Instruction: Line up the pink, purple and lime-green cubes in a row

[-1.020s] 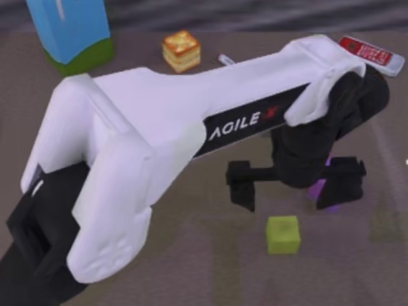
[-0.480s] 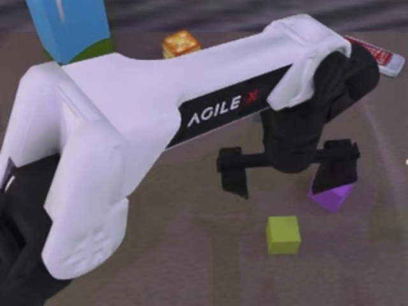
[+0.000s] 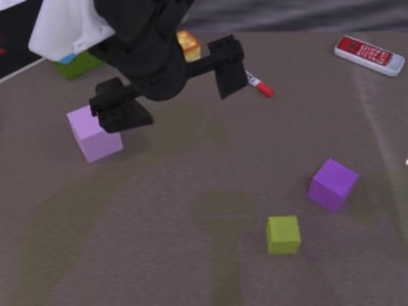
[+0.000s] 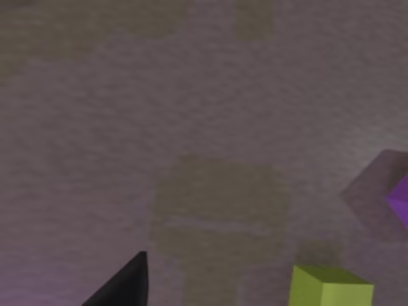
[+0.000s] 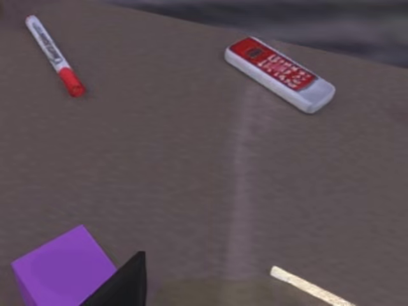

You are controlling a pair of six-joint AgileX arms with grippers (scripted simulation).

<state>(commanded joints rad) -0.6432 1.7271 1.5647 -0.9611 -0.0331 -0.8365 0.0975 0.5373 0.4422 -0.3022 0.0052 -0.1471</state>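
Observation:
The pink cube (image 3: 94,132) sits at the table's left. My left gripper (image 3: 173,90) hovers open just behind and right of it, one finger (image 3: 120,113) over the cube's far edge and nothing between the fingers. On the right, the purple cube (image 3: 332,184) rests alone, with the lime-green cube (image 3: 283,234) nearer the front to its left. The left wrist view shows the lime-green cube (image 4: 330,288), a sliver of the purple cube (image 4: 401,201) and one finger (image 4: 124,287). My right gripper (image 5: 204,299) is outside the top view; it is open beside the purple cube (image 5: 60,268).
A red-tipped marker (image 3: 260,85) and a red-and-white handset (image 3: 370,55) lie at the back right. An orange patterned block (image 3: 189,44) and a blue-green carton (image 3: 76,64) stand at the back left, partly under my left arm.
My left arm has swung from over the purple cube to the back left, beside the pink cube. The purple cube now lies uncovered on the table.

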